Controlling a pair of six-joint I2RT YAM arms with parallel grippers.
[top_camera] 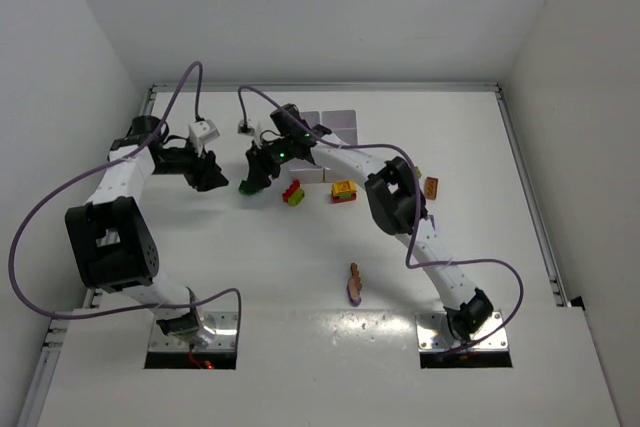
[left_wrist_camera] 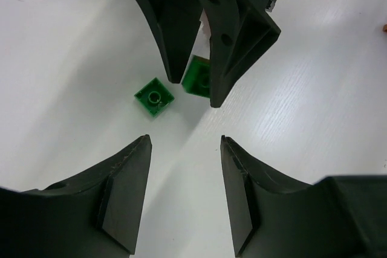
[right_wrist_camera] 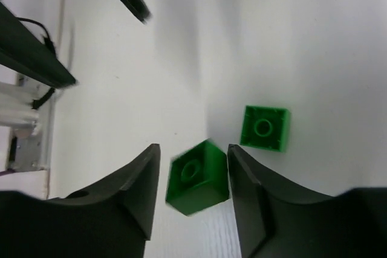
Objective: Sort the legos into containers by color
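Note:
My right gripper (right_wrist_camera: 192, 147) is open low over the table, its jaws either side of a blurred, tilted green lego (right_wrist_camera: 196, 177). A second green lego (right_wrist_camera: 264, 127) lies flat just beyond it. In the left wrist view both show: the loose one (left_wrist_camera: 154, 96) and the one (left_wrist_camera: 198, 77) between the right fingers (left_wrist_camera: 233, 40). My left gripper (left_wrist_camera: 184, 140) is open and empty, facing them a short way off. From above, the right gripper (top_camera: 250, 181) and left gripper (top_camera: 214, 183) meet left of centre. The white tray (top_camera: 338, 121) sits behind, partly hidden by the right arm.
A red and lime clump (top_camera: 293, 192) and a yellow and red clump (top_camera: 343, 191) lie right of the grippers. An orange lego (top_camera: 431, 186) and a lime one (top_camera: 418, 173) lie farther right. A purple and orange piece (top_camera: 354, 283) lies nearer the bases.

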